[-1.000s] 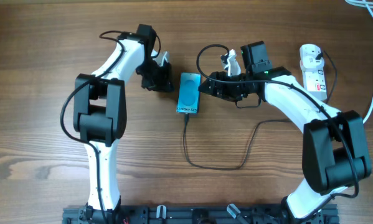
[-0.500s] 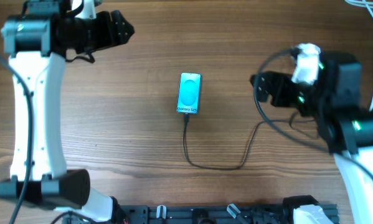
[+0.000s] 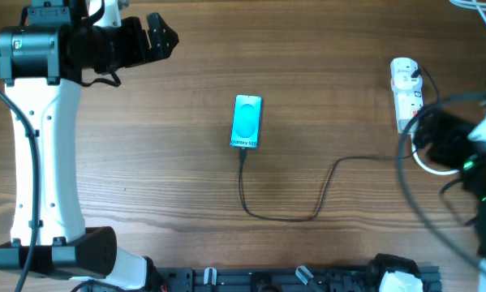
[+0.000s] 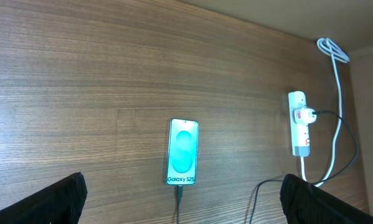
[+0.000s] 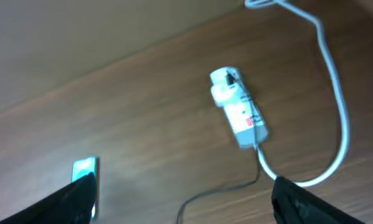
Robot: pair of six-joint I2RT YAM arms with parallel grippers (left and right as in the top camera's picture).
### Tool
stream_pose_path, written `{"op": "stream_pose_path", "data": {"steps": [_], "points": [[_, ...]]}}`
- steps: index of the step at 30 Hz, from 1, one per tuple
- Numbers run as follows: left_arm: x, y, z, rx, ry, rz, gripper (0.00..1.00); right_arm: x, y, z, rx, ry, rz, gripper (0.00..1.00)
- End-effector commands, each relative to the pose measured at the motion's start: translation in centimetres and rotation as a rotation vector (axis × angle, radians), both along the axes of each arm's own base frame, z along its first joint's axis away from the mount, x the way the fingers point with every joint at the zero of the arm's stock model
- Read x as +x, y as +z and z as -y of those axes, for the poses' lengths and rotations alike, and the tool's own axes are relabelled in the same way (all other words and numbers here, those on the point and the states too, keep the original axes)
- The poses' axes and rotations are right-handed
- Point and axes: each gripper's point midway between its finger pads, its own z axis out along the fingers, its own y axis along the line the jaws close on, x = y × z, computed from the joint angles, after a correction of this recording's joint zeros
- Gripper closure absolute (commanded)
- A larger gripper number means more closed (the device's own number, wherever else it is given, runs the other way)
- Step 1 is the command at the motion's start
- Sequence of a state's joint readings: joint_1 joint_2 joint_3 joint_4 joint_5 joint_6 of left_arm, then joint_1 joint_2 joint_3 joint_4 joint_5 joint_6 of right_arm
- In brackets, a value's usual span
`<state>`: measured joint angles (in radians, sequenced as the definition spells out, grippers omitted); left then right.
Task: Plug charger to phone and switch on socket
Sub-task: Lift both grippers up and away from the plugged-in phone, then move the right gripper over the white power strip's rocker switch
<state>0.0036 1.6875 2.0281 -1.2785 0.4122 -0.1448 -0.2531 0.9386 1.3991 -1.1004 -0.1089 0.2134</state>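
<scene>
The phone lies flat mid-table, its cyan screen lit. The charger, a thin black cable, meets the phone's near edge, loops toward me and runs right to the socket, a white strip at the right edge with a black plug in its far end. My left gripper hangs high at the far left, open and holding nothing. Its wrist view looks down on the phone, the charger and the socket. My right gripper, blurred, is open just near of the socket.
A thick white cable runs from the socket toward the table's far right corner, where it loops. In the right wrist view this white cable curves round to the right of the strip. The arm bases stand along the near edge.
Both arms have drawn back from the phone and risen, the left to the far left, the right to the right edge. Both grippers have opened, and the socket shows again.
</scene>
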Motion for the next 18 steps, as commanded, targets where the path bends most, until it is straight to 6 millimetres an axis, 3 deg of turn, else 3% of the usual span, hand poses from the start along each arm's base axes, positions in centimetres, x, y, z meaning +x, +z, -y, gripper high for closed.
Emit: {"op": "stream_pose_path", "data": {"steps": [1, 4, 6, 10, 16, 17, 18], "points": [[0.0, 0.1, 0.0, 0.003, -0.002, 0.005, 0.00, 2.3, 1.9, 2.7, 0.030, 0.055, -0.014, 0.12], [0.0, 0.1, 0.0, 0.003, -0.002, 0.005, 0.00, 5.2, 0.4, 7.5, 0.146, -0.003, -0.076, 0.13], [0.0, 0.1, 0.0, 0.003, -0.002, 0.005, 0.00, 7.0, -1.9, 10.4, 0.228, -0.032, -0.099, 0.15], [0.0, 0.1, 0.0, 0.003, -0.002, 0.005, 0.00, 8.7, -5.4, 15.7, 0.322, -0.156, -0.124, 0.27], [0.0, 0.1, 0.0, 0.003, -0.002, 0.005, 0.00, 11.3, -10.9, 19.4, 0.410, -0.228, -0.184, 0.77], [0.0, 0.1, 0.0, 0.003, -0.002, 0.005, 0.00, 11.8, -12.0, 19.8, 0.421, -0.229, -0.197, 0.91], [0.0, 0.1, 0.0, 0.003, -0.002, 0.005, 0.00, 12.2, -12.9, 20.0, 0.431, -0.227, -0.209, 0.96]]}}
